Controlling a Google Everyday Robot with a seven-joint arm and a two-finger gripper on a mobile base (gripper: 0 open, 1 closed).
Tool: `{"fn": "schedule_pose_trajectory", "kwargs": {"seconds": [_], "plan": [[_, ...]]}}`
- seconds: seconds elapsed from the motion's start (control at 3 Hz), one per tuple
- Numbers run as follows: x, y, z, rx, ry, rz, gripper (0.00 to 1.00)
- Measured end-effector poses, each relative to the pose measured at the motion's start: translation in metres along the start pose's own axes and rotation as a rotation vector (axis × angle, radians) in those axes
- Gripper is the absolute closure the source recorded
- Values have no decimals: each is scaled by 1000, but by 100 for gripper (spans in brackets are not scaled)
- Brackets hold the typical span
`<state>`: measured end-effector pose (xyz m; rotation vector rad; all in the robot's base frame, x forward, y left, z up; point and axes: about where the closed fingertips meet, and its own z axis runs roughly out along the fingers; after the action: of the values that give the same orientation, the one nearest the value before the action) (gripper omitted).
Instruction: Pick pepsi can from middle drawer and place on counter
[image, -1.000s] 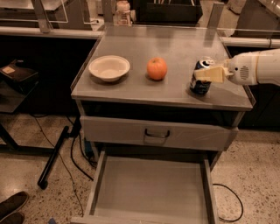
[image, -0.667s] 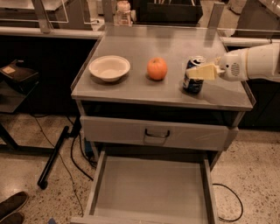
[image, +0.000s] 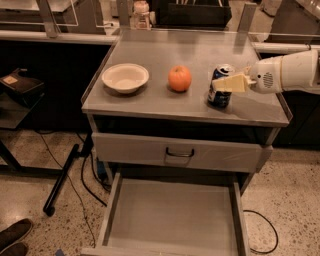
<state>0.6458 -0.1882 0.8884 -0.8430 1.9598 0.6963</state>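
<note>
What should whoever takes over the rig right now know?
Gripper: over the counter's right side, opening around the can.
Can: upright at counter level, right of the orange; cannot tell if its base touches.
Drawer: pulled open, no can in it.
Done: can out of the drawer, brought to the counter.
Left: finish releasing it, pull the arm away.
</note>
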Motion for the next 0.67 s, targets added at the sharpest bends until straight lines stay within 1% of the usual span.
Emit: {"fn": "schedule_pose_trajectory", "kwargs": {"seconds": [0.67], "plan": [[0, 0, 0, 0, 0, 0, 28]]}}
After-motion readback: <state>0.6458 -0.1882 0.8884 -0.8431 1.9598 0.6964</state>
